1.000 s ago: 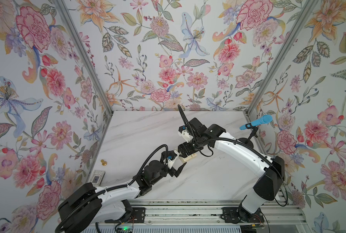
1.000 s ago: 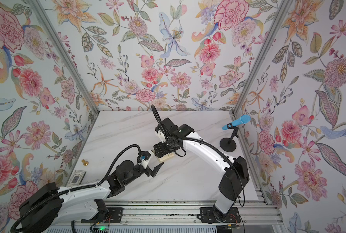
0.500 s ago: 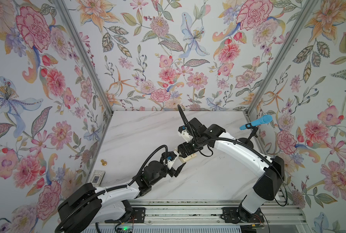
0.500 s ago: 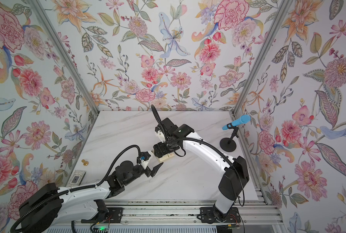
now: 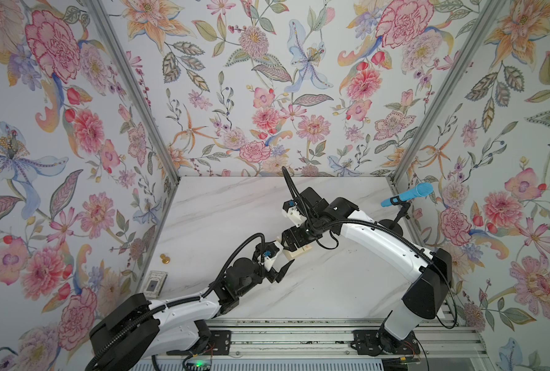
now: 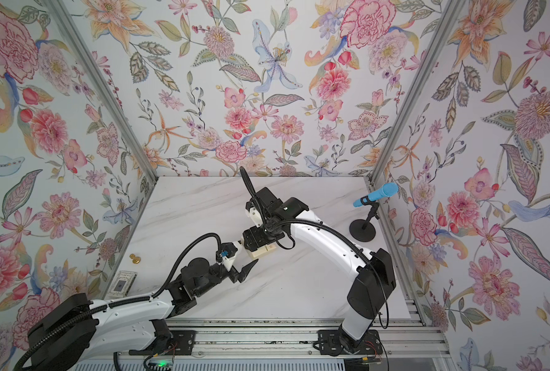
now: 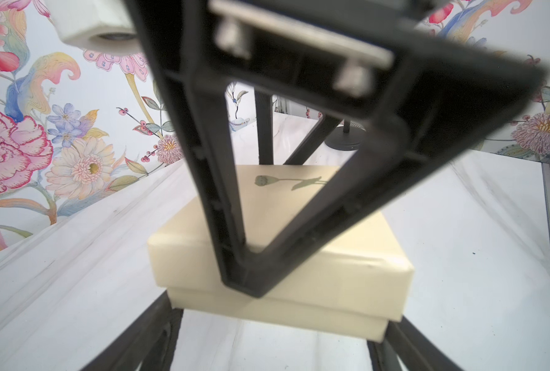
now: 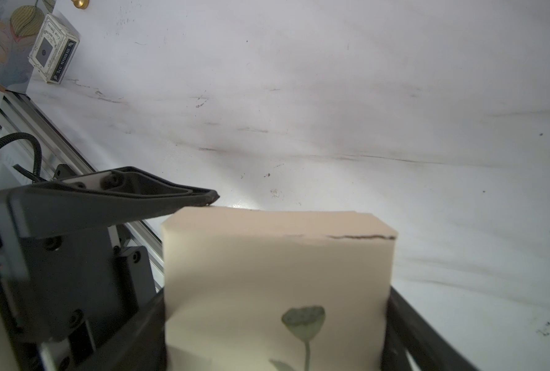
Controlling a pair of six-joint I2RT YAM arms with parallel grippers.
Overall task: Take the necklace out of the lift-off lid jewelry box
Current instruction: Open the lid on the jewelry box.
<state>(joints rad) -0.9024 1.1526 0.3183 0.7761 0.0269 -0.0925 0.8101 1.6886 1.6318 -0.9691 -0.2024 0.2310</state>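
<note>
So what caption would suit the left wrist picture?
Lift-off lid jewelry box, lid on, seen through a black finger of the right gripper.

Only one thing on the table carried lettering: the small pale card (image 8: 53,48) by the wall had dark print running along its border, around a dark square centre. In the right wrist view those letters were too small and blurred to read. In both top views they did not show. The cream box (image 8: 267,266) bore a flower-stem drawing.
</note>
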